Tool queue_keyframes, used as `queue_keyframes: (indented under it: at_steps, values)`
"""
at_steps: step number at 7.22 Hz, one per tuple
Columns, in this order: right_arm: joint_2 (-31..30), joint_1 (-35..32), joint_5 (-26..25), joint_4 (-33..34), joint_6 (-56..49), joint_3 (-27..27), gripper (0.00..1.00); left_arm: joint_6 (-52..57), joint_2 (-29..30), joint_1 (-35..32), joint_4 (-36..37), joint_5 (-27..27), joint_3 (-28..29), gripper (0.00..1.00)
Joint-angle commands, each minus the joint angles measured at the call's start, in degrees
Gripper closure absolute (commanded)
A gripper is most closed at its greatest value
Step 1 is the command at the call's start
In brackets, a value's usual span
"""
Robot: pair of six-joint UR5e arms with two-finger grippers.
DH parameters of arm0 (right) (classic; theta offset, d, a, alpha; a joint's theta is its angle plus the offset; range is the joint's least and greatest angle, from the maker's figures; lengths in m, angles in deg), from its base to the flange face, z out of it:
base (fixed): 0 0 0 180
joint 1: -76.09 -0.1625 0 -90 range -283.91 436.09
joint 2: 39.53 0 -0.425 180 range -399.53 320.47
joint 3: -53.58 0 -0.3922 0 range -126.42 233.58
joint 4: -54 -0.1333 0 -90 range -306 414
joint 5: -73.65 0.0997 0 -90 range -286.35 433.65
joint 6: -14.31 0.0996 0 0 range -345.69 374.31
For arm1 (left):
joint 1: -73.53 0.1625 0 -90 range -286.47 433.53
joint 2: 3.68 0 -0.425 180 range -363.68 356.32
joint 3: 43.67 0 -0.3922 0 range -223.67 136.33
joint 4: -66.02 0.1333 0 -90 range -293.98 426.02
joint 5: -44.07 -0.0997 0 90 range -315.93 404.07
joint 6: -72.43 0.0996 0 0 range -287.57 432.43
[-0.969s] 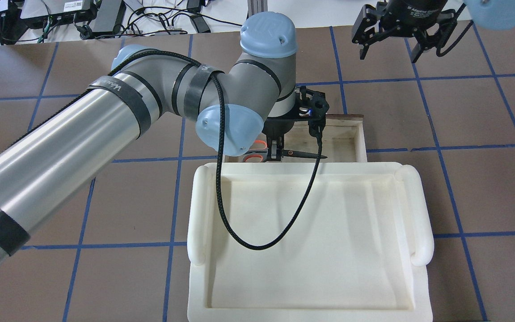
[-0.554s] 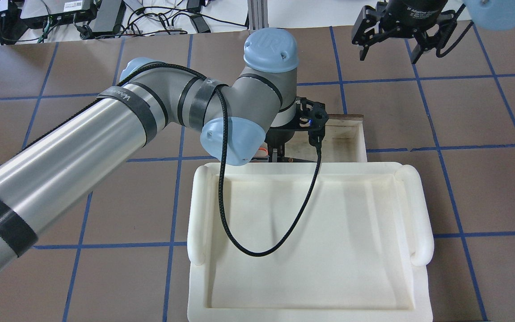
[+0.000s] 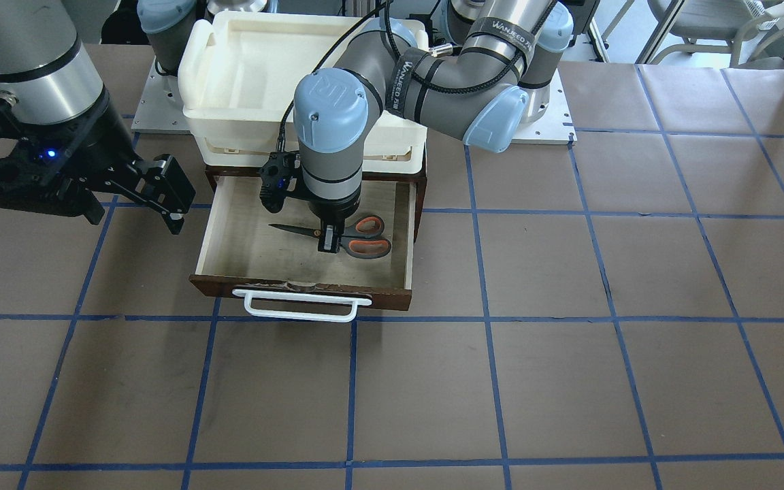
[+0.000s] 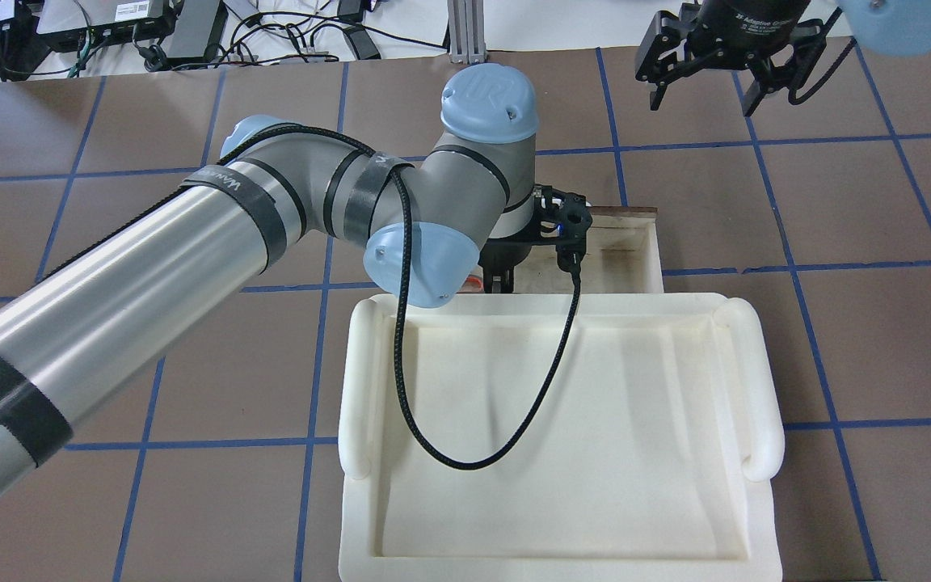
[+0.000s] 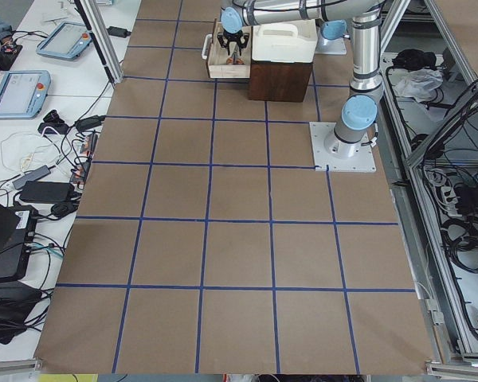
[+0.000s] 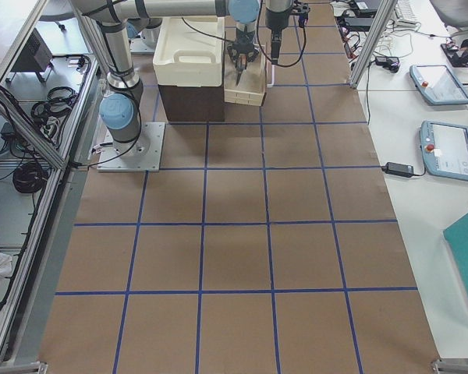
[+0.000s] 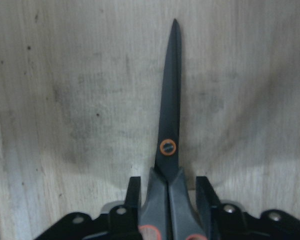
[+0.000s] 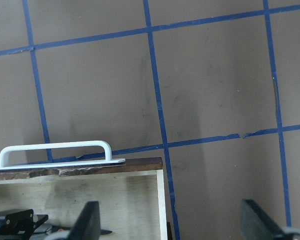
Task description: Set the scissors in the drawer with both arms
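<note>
Table [image 3: 569, 340]: brown, blue tape grid, in every view but the left wrist's.

Left arm [image 4: 150, 267]: enters the overhead frame at lower left and runs up to centre, wrist pointing straight down into the drawer.

Tray [image 4: 756, 380]: cream foam, lower centre of the overhead frame; top centre in the front-facing frame, sitting on a dark cabinet.

Drawer [image 3: 229, 238]: pulled open from under the tray, just left of centre in the front-facing frame. Pale wood floor, stained.

Right gripper [image 4: 705, 97]: top right of the overhead frame, over bare table, well apart from the drawer. Jaws spread wide, holding nothing. Its wrist view shows the drawer's front corner at lower left.

Left gripper [image 3: 329, 243]: low inside the drawer, toward its right half in the front-facing frame. My fingers [image 7: 132, 200] are opening either side of the scissors [image 3: 368, 246], just behind the pivot screw.

Scissors: inside the drawer's walls, blades closed and pointing toward frame left in the front-facing view, handle loops toward frame right. They sit close over the floor; I cannot tell whether they touch it.

Handle [image 3: 300, 306]: white loop on the drawer's dark front, nothing touching it.
</note>
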Motion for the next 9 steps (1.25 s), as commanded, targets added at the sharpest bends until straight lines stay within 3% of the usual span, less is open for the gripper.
queue_keyframes:
  at_steps: [1, 5, 7, 8, 9]
  values:
    - [-0.3, -0.1, -0.1, 0.0, 0.0, -0.1, 0.00, -1.2, 0.0, 0.0, 0.1, 1.2, 0.0, 0.26]
    - [-0.4, -0.1, -0.1, 0.0, 0.1, -0.1, 0.00, -1.6, -4.1, 1.5, 0.0, 0.2, 2.3, 0.21]
    - [-0.4, -0.1, 0.2, 0.0, 0.0, -0.1, 0.00, -10.4, -6.5, 5.8, -4.5, 0.5, 4.2, 0.20]
    - [-0.4, -0.2, 0.8, 0.0, -0.1, -0.2, 0.00, -20.2, -8.1, 8.7, -8.7, 0.3, 4.9, 0.18]
    - [-0.5, -0.5, 0.9, -0.1, -0.1, -0.4, 0.00, -25.4, -9.1, 13.1, -11.5, 0.1, 4.9, 0.13]
